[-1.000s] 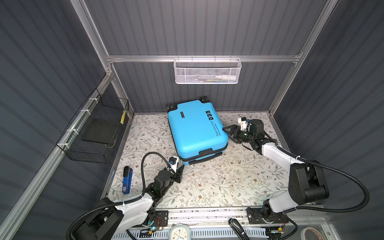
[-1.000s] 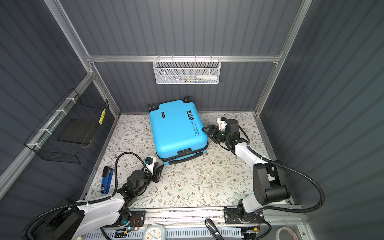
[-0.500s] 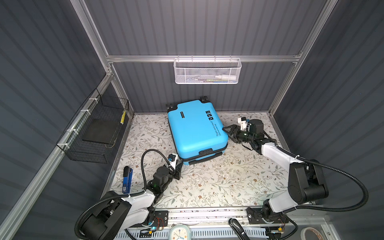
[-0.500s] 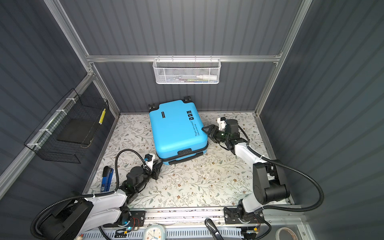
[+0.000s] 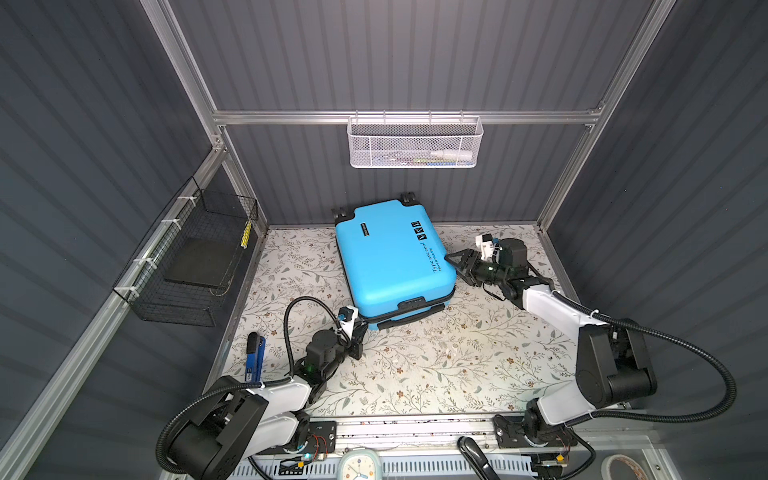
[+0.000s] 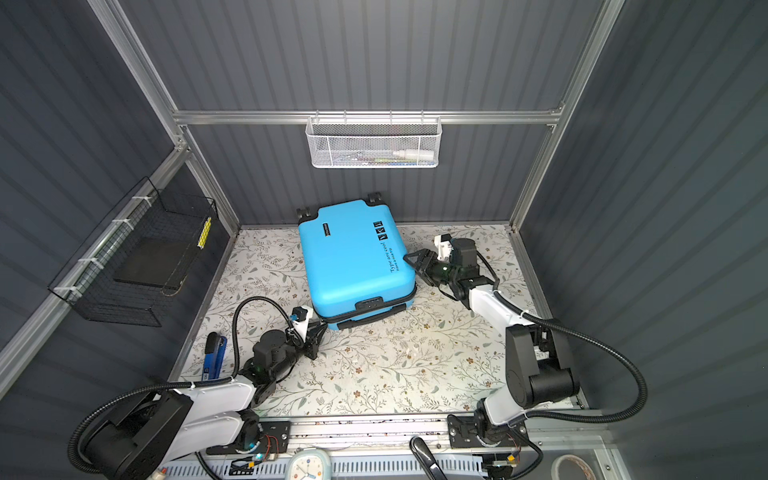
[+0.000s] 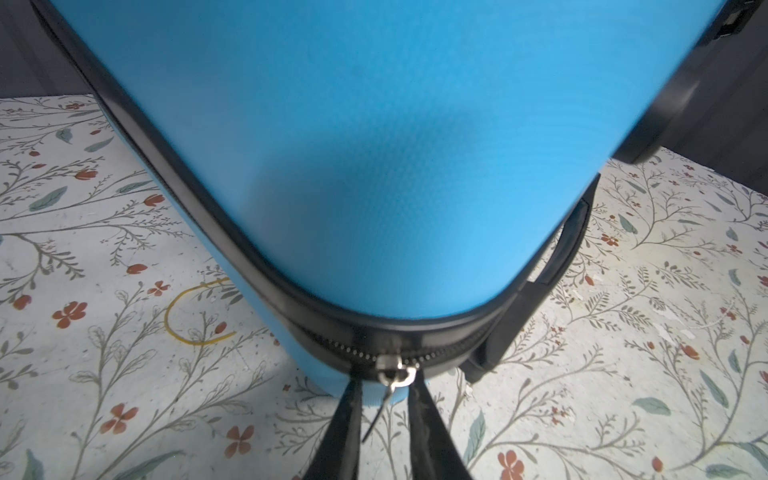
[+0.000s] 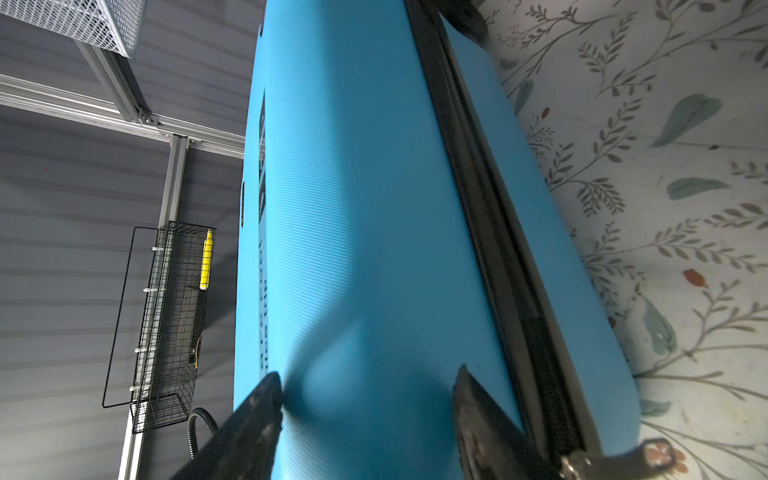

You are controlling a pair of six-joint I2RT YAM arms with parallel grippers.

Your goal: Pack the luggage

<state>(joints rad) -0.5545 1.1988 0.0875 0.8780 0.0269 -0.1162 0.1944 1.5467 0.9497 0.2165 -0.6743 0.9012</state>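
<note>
The left gripper (image 7: 385, 390) has drawn its jaws in since a second ago. They now stand a slim gap apart, one on each side of the zipper pull (image 7: 392, 371), and are not clamped on it. The gripper has also crept closer to the near left corner of the luggage (image 5: 390, 253). The right gripper (image 8: 368, 371) is unchanged, with its jaws spread wide against the luggage's right edge. The blue luggage lies flat where it was, at the far middle of the floral counter (image 5: 436, 361).
</note>
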